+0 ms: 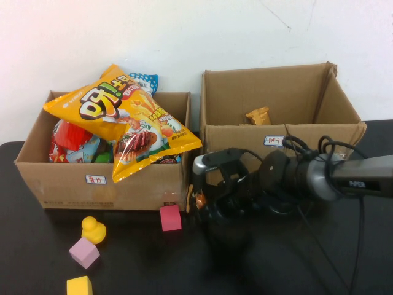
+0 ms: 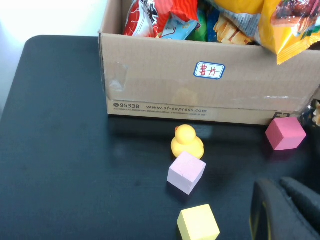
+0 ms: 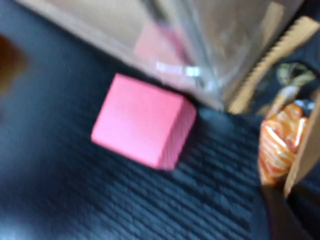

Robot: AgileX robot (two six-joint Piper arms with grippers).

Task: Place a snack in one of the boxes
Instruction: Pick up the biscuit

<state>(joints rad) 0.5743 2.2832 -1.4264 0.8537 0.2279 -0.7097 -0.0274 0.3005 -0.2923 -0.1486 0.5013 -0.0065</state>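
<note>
Right gripper (image 1: 206, 206) sits low in the gap between the two boxes; it is closed on a snack. A small orange wrapped snack (image 3: 278, 145) is held in its fingers. Likely light, crinkly, slippery; keep it pinched. Left gripper (image 2: 280, 212) hangs near the yellow cube (image 2: 198, 223), state unclear.

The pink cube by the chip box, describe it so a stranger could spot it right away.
Find the left cardboard box stuffed with snack bags. At its front right corner, on the black table, sits the pink cube. It is deeper pink than the pale lilac cube near the duck.
</note>
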